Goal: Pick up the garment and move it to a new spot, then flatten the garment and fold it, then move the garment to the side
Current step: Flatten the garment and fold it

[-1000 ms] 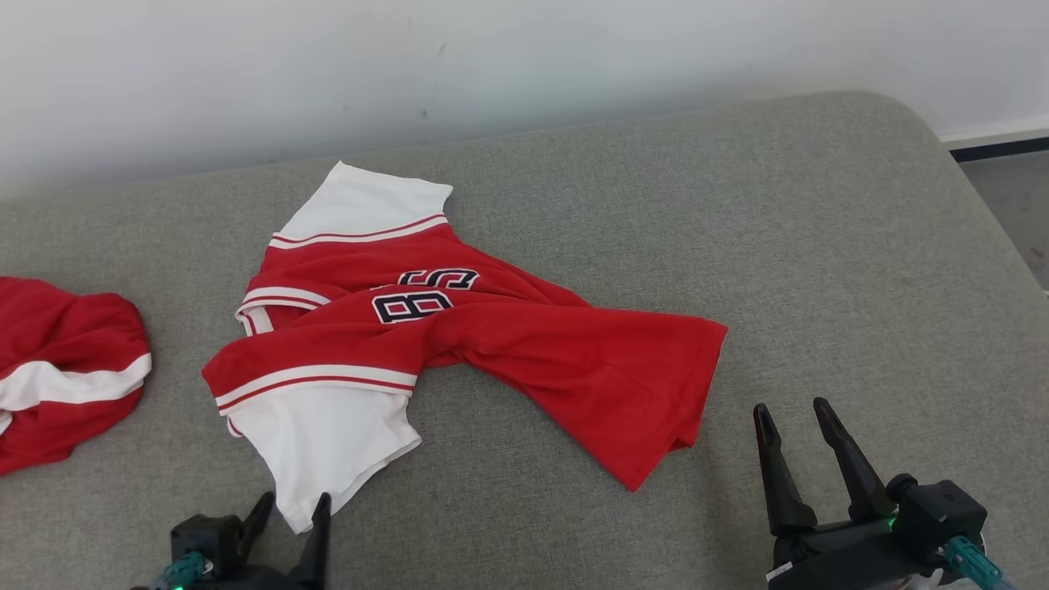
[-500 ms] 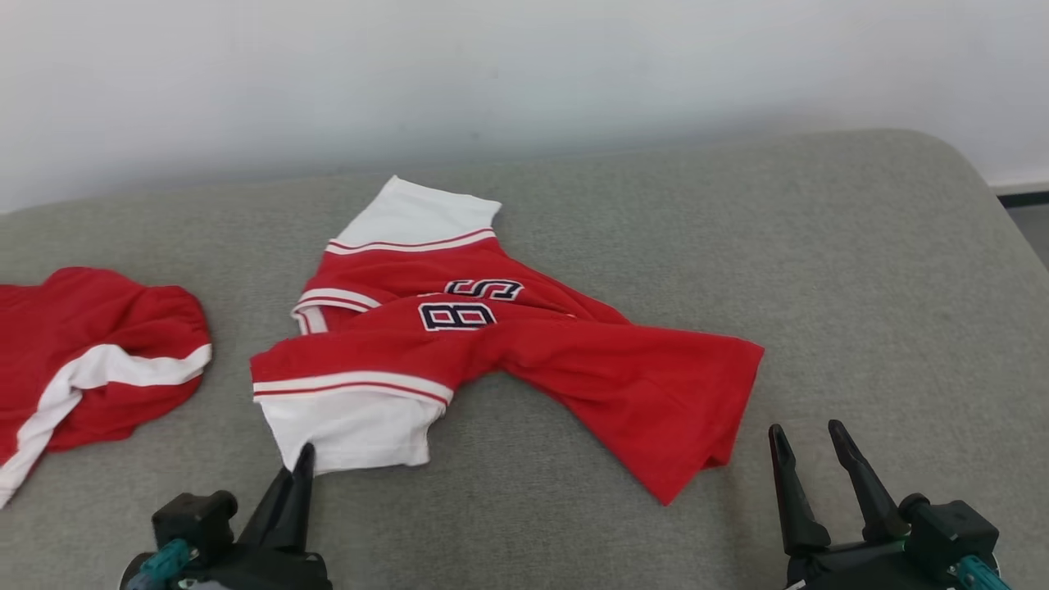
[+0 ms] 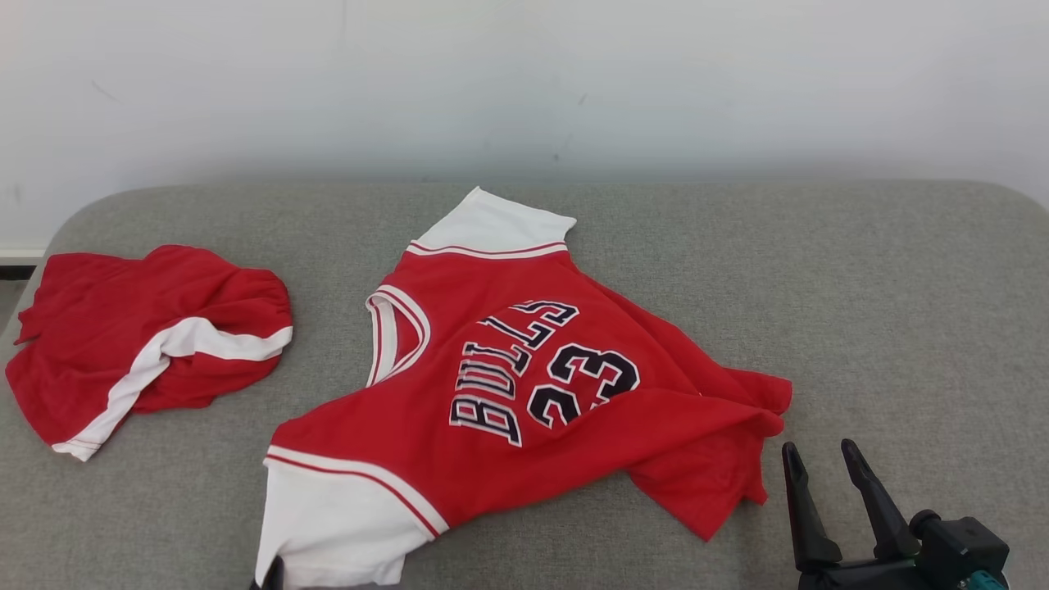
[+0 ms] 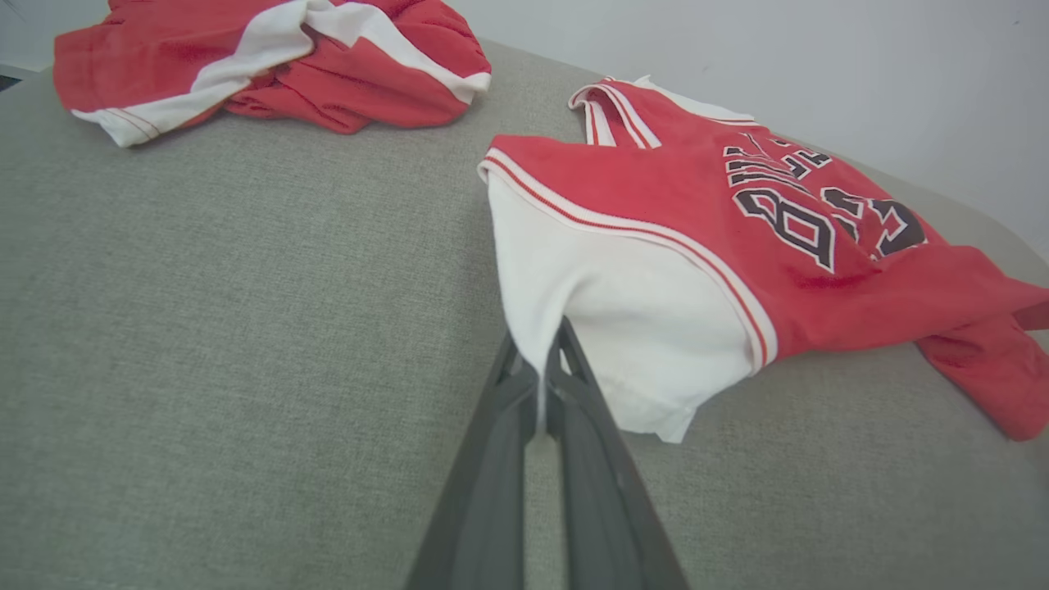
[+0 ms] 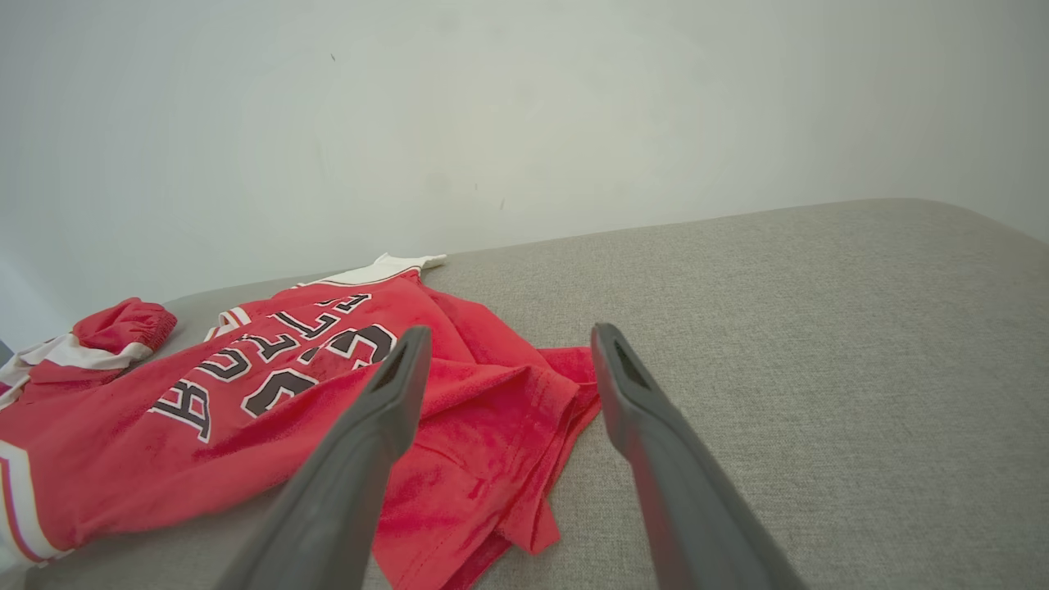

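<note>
The garment (image 3: 524,385) is a red jersey with white sleeves, lettered BULLS 23, lying face up and rumpled across the middle of the grey cushion (image 3: 885,287). My left gripper (image 4: 541,360) is shut on the near white sleeve's edge (image 4: 606,319), which is pinched between the two dark fingers. In the head view its tip (image 3: 272,574) peeks in at the bottom edge by that sleeve. My right gripper (image 3: 819,449) stands open just to the right of the jersey's bunched red hem (image 5: 508,442), with nothing between its fingers (image 5: 385,410).
A second red piece with a white stripe (image 3: 147,344) lies crumpled at the cushion's far left end, also in the left wrist view (image 4: 270,49). A pale wall runs behind the cushion. Bare grey fabric stretches to the right of the jersey (image 5: 819,328).
My left gripper shut on the white sleeve and drew it toward the near edge. The jersey unfolded and its lettering now shows. The head camera has shifted. The right gripper stays open.
</note>
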Available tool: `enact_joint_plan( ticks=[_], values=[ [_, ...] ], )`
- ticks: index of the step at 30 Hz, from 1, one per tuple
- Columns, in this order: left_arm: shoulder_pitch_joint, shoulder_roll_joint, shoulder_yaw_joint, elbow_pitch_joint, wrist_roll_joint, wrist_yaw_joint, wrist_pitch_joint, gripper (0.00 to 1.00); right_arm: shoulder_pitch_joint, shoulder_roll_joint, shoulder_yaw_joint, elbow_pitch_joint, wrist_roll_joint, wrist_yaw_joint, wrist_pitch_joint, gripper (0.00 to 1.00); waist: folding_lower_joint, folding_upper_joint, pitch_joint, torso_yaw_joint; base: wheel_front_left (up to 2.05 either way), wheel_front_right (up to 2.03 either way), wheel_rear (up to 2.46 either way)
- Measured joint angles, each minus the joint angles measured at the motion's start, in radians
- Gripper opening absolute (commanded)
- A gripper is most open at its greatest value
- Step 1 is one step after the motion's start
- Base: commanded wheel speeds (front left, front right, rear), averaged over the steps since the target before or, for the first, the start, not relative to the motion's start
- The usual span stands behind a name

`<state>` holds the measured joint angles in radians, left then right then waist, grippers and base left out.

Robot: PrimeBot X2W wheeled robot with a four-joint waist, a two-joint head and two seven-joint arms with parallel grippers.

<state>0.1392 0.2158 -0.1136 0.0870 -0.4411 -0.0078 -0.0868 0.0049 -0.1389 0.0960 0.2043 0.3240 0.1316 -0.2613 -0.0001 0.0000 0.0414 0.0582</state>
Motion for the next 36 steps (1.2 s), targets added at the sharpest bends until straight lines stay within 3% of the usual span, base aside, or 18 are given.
enact_joint_plan(
  ticks=[1, 2, 3, 14, 24, 31, 36],
  values=[
    [0.014, -0.008, 0.005, -0.004, -0.011, 0.002, -0.001, 0.13, 0.000, -0.001, 0.001, 0.001, 0.000, 0.000, 0.000, 1.00, 0.0000, 0.0000, 0.001, 0.002, 0.00, 0.00, 0.00],
    [0.019, -0.013, 0.003, -0.003, -0.018, 0.009, 0.000, 0.65, 0.000, -0.002, 0.004, 0.002, 0.001, 0.000, 0.000, 1.00, 0.0000, 0.0000, 0.002, 0.002, 0.00, 0.00, 0.00],
    [0.022, -0.012, -0.002, -0.003, -0.009, 0.011, -0.002, 1.00, 0.000, -0.003, 0.005, 0.003, 0.001, 0.000, 0.000, 1.00, 0.0001, 0.0001, 0.002, 0.000, 0.00, 0.00, 0.00],
    [-0.047, -0.041, 0.015, 0.011, 0.049, 0.022, -0.162, 1.00, -0.005, -0.021, 0.021, 0.007, 0.009, 0.000, 0.006, 1.00, 0.0000, 0.0000, -0.005, -0.030, 0.00, 0.00, 0.00],
    [-0.106, -0.096, 0.120, -0.044, 0.195, -0.007, -0.176, 1.00, -0.031, -0.039, 0.037, 0.061, 0.020, 0.000, 0.006, 1.00, 0.0000, 0.0000, -0.002, -0.071, 0.00, 0.00, 0.00],
    [-0.115, -0.127, 0.159, -0.041, 0.233, -0.046, -0.176, 1.00, -0.172, -0.098, 0.063, 0.110, 0.020, 0.000, 0.043, 1.00, 0.0000, 0.0001, 0.016, -0.074, 0.00, 0.00, 0.00],
    [-0.132, -0.142, 0.169, -0.034, 0.257, -0.064, -0.176, 1.00, -0.303, -0.138, 0.073, 0.208, 0.022, 0.000, 0.131, 1.00, 0.0001, 0.0000, 0.028, -0.052, 0.00, 0.00, 0.00]
  ],
)
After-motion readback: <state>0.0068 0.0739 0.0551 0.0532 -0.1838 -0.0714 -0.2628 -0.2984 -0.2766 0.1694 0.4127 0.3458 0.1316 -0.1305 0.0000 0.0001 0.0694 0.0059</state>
